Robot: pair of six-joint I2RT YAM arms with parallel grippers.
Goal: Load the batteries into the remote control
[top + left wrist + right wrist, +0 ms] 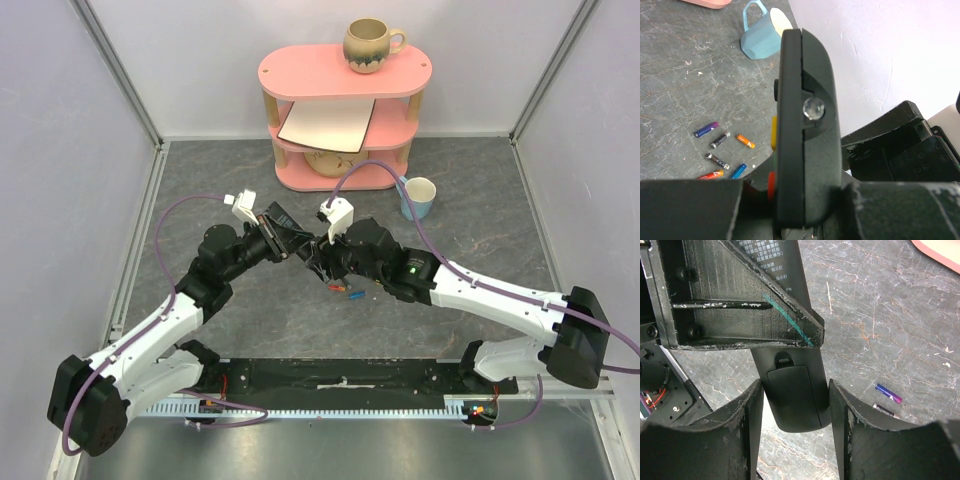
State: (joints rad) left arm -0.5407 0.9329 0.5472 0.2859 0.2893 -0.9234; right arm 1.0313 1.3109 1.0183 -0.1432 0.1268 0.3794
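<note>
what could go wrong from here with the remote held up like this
The left gripper holds the remote control off the table. The right gripper, straddling its end by the closed battery cover, may twist it or make it slip when prying. The batteries lie loose and close together on the table, so picking one could nudge or roll the others.

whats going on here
The left tool holds the remote up off the table, clamped across its face and back. The right tool straddles the remote's end, fingers close on both sides; whether it grips is unclear. The battery cover on the back is shut. The batteries lie loose on the table, so none is loaded yet.
</note>
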